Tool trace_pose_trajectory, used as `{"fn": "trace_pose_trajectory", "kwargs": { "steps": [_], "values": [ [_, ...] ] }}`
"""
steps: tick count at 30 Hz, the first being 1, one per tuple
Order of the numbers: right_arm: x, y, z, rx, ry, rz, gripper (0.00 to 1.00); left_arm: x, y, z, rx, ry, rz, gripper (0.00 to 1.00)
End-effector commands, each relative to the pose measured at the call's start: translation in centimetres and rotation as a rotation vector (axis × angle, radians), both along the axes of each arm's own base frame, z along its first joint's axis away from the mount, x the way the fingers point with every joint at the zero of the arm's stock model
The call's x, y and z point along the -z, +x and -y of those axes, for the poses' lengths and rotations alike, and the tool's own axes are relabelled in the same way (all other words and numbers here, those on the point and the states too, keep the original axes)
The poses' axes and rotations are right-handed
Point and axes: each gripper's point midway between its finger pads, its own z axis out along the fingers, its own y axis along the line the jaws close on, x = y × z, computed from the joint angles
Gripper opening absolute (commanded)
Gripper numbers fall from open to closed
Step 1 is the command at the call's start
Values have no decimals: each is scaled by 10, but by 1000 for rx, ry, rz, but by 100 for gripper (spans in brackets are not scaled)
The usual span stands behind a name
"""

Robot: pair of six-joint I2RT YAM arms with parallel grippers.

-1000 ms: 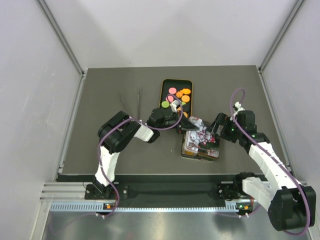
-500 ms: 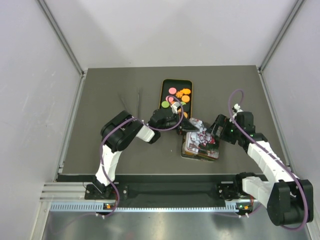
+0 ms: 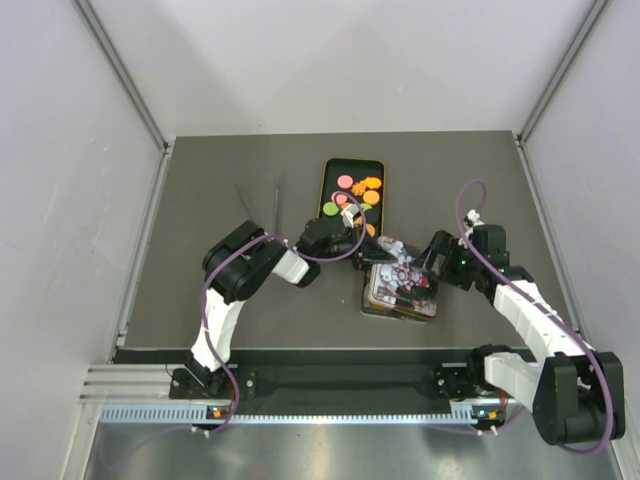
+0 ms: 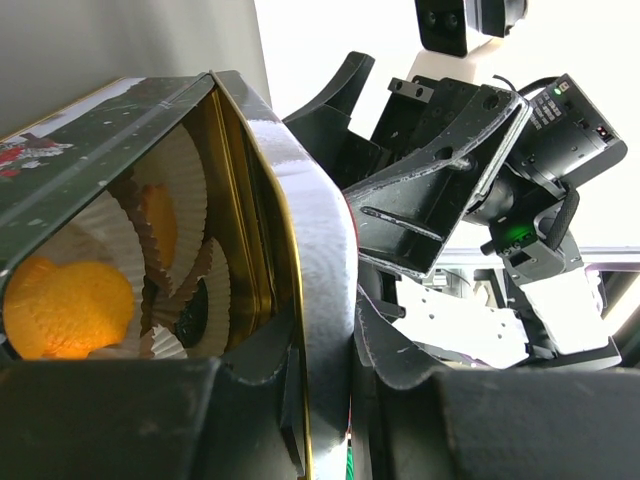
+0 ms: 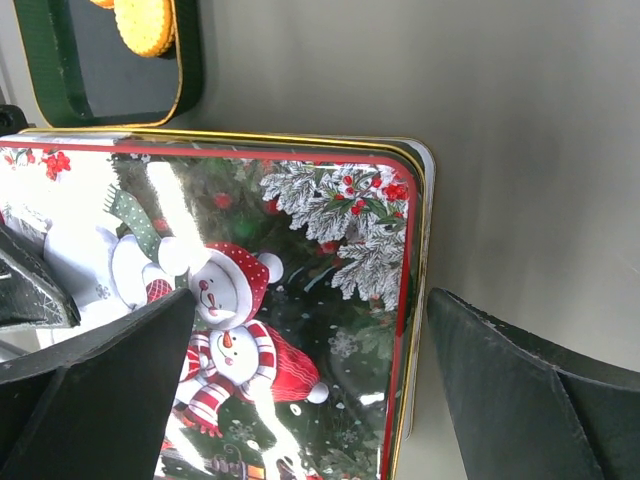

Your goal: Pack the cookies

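Observation:
The cookies (image 3: 356, 190), orange, pink and green discs, lie in a black tray (image 3: 325, 180) at mid table. One orange cookie (image 5: 145, 25) shows at the top of the right wrist view. A tin with a snowman lid (image 3: 402, 282) sits just in front of the tray. My left gripper (image 3: 366, 250) is shut on the lid's rim (image 4: 300, 230) and holds that edge raised. Under the lid I see white paper cups (image 4: 190, 190) with orange cookies (image 4: 65, 310) in them. My right gripper (image 3: 428, 268) is open, its fingers wide apart over the lid's (image 5: 300, 230) right corner.
Thin dark tongs (image 3: 262, 200) lie on the mat left of the tray. White walls close in the dark mat on three sides. The right arm's body (image 4: 500, 150) stands close behind the raised lid in the left wrist view.
Almost nothing has moved. The right arm has edged slightly toward the tin. The left gripper keeps its hold on the lid rim.

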Motion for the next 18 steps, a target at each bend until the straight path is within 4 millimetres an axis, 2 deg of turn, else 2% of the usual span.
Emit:
{"fn": "trace_pose_trajectory", "kwargs": {
  "steps": [1,9,18],
  "values": [
    [-2,8,1,-6,5,34,99,-29,8,-2,-10,-91,122,9],
    [5,6,-6,-28,41,12,97,-26,11,-5,-12,-94,115,14],
    [3,8,-11,-31,75,15,94,-25,13,-8,-15,-97,115,22]
  ]
}}
